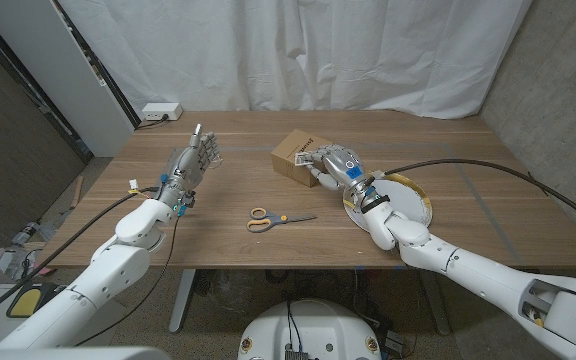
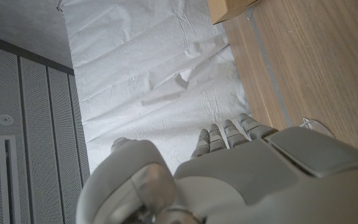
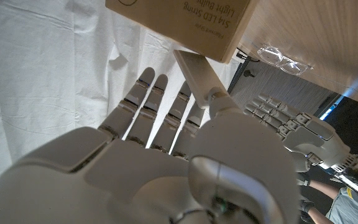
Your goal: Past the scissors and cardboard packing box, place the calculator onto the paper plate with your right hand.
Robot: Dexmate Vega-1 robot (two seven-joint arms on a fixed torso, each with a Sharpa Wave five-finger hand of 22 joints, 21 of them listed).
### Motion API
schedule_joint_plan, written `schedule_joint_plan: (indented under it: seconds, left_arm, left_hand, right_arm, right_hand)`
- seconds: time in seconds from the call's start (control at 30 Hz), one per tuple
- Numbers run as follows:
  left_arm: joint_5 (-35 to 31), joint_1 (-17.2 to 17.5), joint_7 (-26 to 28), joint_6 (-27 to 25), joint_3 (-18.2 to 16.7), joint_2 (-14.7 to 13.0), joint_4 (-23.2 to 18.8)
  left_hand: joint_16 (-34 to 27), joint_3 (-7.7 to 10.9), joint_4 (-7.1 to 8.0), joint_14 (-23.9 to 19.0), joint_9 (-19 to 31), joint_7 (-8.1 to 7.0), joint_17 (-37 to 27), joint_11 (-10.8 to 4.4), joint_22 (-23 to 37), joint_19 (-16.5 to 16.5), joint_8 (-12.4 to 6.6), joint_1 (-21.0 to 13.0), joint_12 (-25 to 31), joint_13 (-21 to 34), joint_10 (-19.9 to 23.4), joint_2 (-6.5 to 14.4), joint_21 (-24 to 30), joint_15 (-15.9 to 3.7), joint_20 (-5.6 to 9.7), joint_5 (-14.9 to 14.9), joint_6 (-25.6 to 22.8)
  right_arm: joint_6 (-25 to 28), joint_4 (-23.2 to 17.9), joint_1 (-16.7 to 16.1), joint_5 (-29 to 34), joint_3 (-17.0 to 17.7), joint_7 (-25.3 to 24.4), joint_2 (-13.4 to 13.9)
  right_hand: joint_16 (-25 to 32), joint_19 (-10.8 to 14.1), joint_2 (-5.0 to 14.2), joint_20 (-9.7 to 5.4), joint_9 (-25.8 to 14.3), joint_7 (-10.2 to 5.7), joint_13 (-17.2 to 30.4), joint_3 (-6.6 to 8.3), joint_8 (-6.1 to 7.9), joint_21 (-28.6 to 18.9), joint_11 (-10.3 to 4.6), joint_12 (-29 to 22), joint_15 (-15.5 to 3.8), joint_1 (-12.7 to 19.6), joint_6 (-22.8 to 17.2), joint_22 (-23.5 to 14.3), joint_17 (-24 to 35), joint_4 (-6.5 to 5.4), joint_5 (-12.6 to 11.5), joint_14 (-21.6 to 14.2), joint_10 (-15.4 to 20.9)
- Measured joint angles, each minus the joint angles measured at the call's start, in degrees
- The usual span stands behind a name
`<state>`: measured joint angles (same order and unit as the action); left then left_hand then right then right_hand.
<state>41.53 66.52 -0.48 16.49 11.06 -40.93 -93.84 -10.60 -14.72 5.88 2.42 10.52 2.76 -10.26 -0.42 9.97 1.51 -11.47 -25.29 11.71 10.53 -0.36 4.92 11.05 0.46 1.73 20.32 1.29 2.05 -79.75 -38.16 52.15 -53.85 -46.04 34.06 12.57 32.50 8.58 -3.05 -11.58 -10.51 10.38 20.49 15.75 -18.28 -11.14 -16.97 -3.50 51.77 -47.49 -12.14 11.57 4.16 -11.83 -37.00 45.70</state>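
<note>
Head view: scissors (image 1: 279, 219) lie before cardboard box (image 1: 299, 156); both hands' fingers spread, empty.

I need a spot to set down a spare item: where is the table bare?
Bare wood spans the far edge behind the cardboard box, and the stretch between the left hand and the scissors. It is crowded around the box, the right hand and the paper plate.

Left hand (image 1: 194, 157) raised, fingers apart and pointing up, nothing held. Right hand (image 1: 334, 163) reached forward, fingers straight and spread, nothing in them. Both arms extended from the near corners.
</note>
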Motion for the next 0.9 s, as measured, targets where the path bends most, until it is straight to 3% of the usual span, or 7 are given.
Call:
schedule_joint_plan:
  seconds: [0.53,0.9]
  left_arm:
    - [0.0,-0.9,-0.1,0.2,0.1,0.3,0.5]
    - [-0.2,-1.6,-0.6,0.2,0.7,0.4,0.9]
  left_hand:
    - [0.0,0.0,0.0,0.0,0.0,0.0,0.0,0.0,0.0,0.0,0.0,0.0,0.0,0.0,0.0,0.0,0.0,0.0,0.0,0.0,0.0]
    - [0.0,-0.22,0.22,0.0,0.0,0.0,0.0,0.0,0.0,0.0,0.27,0.0,0.0,0.0,0.0,0.0,0.0,0.0,0.0,0.0,0.0]
  right_arm:
    - [0.1,-0.8,0.5,0.0,0.6,-0.7,-0.3]
    - [1.6,-3.9,-1.7,-0.1,2.1,-0.9,0.9]
  right_hand:
    - [0.0,0.0,1.04,0.01,-0.1,0.89,0.0,0.99,0.8,0.0,-0.2,0.0,-0.01,0.3,-1.5,0.0,-0.1,0.02,1.1,-1.5,1.4]
    - [0.4,0.7,1.1,0.08,-0.1,1.18,0.0,1.44,0.8,-0.4,0.0,0.0,-0.61,0.4,-1.8,-0.2,-0.1,0.03,1.2,-3.5,2.2]
